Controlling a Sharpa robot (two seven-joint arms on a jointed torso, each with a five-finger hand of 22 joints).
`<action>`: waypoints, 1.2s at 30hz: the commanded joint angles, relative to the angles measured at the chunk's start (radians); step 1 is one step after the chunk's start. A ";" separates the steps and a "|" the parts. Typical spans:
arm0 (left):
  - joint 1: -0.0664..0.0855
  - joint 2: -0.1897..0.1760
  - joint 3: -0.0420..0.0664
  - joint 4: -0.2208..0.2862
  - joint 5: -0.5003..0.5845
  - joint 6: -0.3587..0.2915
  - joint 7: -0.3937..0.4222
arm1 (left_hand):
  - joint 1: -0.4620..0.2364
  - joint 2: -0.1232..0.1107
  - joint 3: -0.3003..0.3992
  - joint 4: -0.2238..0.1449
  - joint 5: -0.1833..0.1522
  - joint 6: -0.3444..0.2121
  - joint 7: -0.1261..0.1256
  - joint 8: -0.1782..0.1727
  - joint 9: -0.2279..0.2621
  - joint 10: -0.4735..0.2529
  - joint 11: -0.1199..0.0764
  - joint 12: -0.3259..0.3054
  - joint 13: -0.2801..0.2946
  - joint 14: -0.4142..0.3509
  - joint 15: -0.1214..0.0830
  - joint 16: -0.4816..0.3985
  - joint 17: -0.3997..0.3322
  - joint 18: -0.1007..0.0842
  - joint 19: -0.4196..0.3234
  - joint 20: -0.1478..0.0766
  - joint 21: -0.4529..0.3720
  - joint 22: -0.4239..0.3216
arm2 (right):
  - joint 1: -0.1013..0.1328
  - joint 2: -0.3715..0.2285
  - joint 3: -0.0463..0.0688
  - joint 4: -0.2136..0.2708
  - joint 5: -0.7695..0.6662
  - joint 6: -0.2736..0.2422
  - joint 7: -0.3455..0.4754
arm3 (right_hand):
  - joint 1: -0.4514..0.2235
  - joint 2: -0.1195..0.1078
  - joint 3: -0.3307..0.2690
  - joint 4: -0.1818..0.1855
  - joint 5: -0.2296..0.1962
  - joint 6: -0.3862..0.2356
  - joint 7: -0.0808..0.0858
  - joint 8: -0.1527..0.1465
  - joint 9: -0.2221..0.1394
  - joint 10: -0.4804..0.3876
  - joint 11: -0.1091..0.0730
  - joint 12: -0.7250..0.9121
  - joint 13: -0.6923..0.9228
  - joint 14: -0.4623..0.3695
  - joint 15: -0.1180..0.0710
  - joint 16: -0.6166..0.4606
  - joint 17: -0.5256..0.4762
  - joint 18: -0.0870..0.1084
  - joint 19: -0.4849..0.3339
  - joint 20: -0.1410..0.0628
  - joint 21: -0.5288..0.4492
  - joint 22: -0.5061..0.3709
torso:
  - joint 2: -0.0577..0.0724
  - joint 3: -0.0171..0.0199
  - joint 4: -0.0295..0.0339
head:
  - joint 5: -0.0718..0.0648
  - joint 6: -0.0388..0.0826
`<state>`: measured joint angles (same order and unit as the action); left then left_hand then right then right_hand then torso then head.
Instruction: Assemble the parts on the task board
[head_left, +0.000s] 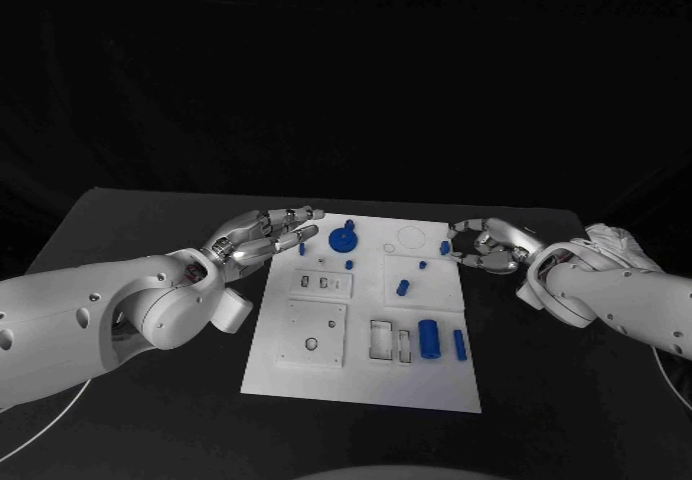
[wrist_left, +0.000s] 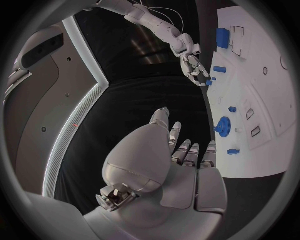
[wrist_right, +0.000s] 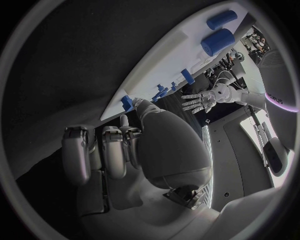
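Note:
The white task board (head_left: 361, 375) lies mid-table. A blue gear (head_left: 343, 240) stands near its far left corner, also seen as the gear (wrist_left: 223, 127). My left hand (head_left: 267, 232) hovers just left of the gear with fingers spread and nothing in them. At the board's far right edge my right hand (head_left: 488, 245) has its fingers curled, with the tips at a small blue part (head_left: 444, 248). The right wrist view shows that part (wrist_right: 127, 103) upright on the board's edge beside the thumb; whether it is pinched is unclear. A thick blue cylinder (head_left: 431, 338) and a slim one (head_left: 460, 345) lie near the front right.
Several small blue parts (head_left: 404, 288) are scattered over the board's middle. Inset plates with slots (head_left: 325, 285) and a hole (head_left: 313, 335) sit on its left half. Black table (head_left: 159, 430) surrounds the board on all sides.

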<state>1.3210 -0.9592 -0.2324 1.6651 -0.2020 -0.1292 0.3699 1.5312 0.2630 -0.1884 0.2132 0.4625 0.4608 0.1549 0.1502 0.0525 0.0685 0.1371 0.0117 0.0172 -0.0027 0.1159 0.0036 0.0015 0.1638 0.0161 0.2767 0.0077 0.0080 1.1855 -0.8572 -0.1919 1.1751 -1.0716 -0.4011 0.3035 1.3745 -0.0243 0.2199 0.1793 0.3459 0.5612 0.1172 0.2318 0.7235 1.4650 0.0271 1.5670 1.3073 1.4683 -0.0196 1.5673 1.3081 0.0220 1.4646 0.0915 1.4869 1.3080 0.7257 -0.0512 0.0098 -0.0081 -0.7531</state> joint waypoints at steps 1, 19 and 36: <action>0.000 -0.001 0.001 0.002 -0.009 0.024 -0.005 | 0.013 0.000 0.001 -0.004 0.005 0.004 0.006 0.006 0.001 0.007 -0.001 0.005 0.001 0.003 0.007 -0.004 -0.001 0.016 0.000 0.008 0.007 0.002 | -0.003 0.005 0.000 -0.005 0.005 0.037 -0.019 | 0.009 -0.001 0.003 -0.003 -0.009 -0.001 0.001 0.003 -0.002 0.106 0.006 0.004 0.263 0.103 0.006 0.003 0.263 0.006 0.012 0.007 -0.009 0.225 | 0.000 0.0008 -0.0009 | 0.002 -0.002; 0.000 -0.001 0.000 0.003 -0.012 0.039 -0.025 | 0.013 0.000 0.005 -0.008 0.006 0.007 0.010 0.009 0.002 0.019 0.004 0.008 0.003 0.003 0.011 -0.004 -0.001 0.016 0.001 0.009 0.007 0.002 | -0.011 0.026 0.000 -0.018 0.053 0.027 -0.021 | 0.020 0.007 0.019 -0.010 -0.002 -0.018 0.004 0.005 -0.016 0.106 0.009 0.004 0.263 0.103 0.009 0.003 0.263 0.009 0.002 0.009 -0.018 0.222 | 0.001 -0.0005 -0.0011 | 0.004 -0.004; 0.000 -0.001 0.000 0.004 -0.014 0.042 -0.037 | 0.013 0.000 0.006 -0.009 0.006 0.007 0.011 0.009 0.002 0.021 0.005 0.008 0.004 0.003 0.012 -0.004 -0.001 0.016 0.002 0.009 0.008 0.002 | -0.011 0.036 0.000 -0.028 0.071 0.021 -0.023 | 0.023 0.013 0.027 -0.011 -0.006 -0.008 0.006 0.015 -0.027 0.106 0.011 0.004 0.263 0.103 0.010 0.003 0.263 0.010 -0.003 0.011 -0.022 0.220 | 0.000 0.0000 -0.0005 | 0.005 -0.011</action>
<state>1.3207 -0.9616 -0.2326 1.6662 -0.2109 -0.1066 0.3338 1.5312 0.2630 -0.1831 0.2079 0.4625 0.4608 0.1548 0.1542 0.0532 0.0827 0.1443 0.0156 0.0202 0.0010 0.1195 0.0036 0.0017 0.1639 0.0198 0.2803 0.0116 0.0087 1.1755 -0.8229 -0.1914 1.1490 -1.0043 -0.3854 0.2825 1.3940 -0.0150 0.2406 0.1699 0.3389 0.5439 0.1216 0.2436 0.6978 1.4684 0.0305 1.5670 1.3076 1.4647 -0.0160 1.5673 1.3076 0.0220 1.4647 0.0986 1.4692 1.3077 0.7260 -0.0514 0.0092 -0.0041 -0.7632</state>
